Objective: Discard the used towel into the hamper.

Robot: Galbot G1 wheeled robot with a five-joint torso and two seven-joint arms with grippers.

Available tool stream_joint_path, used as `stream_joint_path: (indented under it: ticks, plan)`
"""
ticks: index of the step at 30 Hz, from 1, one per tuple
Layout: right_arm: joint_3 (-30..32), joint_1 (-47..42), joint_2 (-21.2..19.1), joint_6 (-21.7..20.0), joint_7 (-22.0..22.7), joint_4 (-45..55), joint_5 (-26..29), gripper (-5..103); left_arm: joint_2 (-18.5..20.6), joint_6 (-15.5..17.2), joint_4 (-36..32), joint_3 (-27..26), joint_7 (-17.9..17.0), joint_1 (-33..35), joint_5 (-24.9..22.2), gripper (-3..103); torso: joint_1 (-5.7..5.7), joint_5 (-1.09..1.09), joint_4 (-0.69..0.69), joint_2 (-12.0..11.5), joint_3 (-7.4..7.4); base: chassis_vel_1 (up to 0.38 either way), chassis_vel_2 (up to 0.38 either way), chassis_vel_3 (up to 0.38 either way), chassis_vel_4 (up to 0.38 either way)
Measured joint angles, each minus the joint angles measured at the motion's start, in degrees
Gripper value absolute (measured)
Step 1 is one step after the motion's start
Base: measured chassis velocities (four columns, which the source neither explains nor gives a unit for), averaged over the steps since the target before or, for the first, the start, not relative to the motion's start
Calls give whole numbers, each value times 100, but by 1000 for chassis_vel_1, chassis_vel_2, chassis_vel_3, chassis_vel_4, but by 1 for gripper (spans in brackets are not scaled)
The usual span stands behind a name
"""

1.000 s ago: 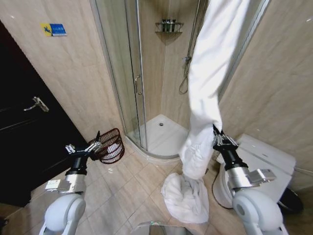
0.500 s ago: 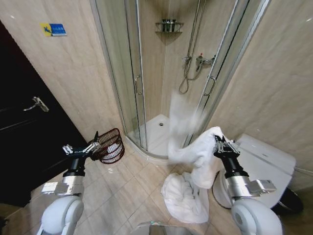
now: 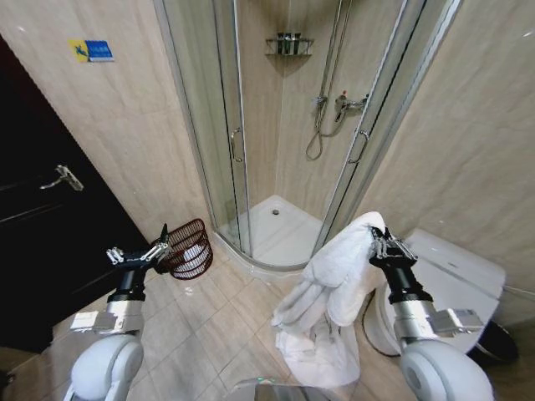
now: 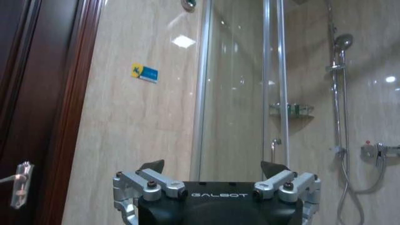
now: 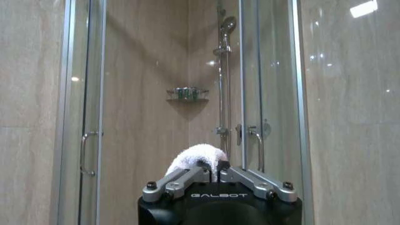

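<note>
A white towel (image 3: 334, 284) hangs from my right gripper (image 3: 383, 243), which is shut on its top fold; the rest droops in folds down to a heap on the tiled floor. The right wrist view shows the fingers (image 5: 187, 177) pinched together on a tuft of the towel (image 5: 195, 157). The hamper (image 3: 189, 248), a small dark reddish-brown ribbed basket, stands tilted on the floor by the shower's left corner. My left gripper (image 3: 136, 252) is raised just left of the hamper and is open with nothing in it. Its spread fingers (image 4: 151, 166) point at the shower wall.
A glass shower enclosure (image 3: 226, 125) with a white tray (image 3: 280, 230) stands ahead. A white toilet (image 3: 456, 267) is close behind the right arm. A dark door (image 3: 42, 209) with a lever handle is on the left. Bare tiles lie between the towel and the hamper.
The towel's upper length, which stretched up past the picture's top, has dropped and now drapes from the right gripper toward the floor. Both arms have barely moved.
</note>
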Motion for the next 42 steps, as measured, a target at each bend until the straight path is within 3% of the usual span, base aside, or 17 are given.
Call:
stream_joint_path:
  ticks: [9,42]
  plan:
    - [-66,65,-42,-75,14,0,-42,3,-45,147,-68,50,19,-3,122,100,0,0,-1,0,0,0,0,0,0]
    - [-119,447,-175,-147,-62,-7,11,3,-126,158,-51,212,113,16,478,100,0,0,-1,0,0,78,84,78,82]
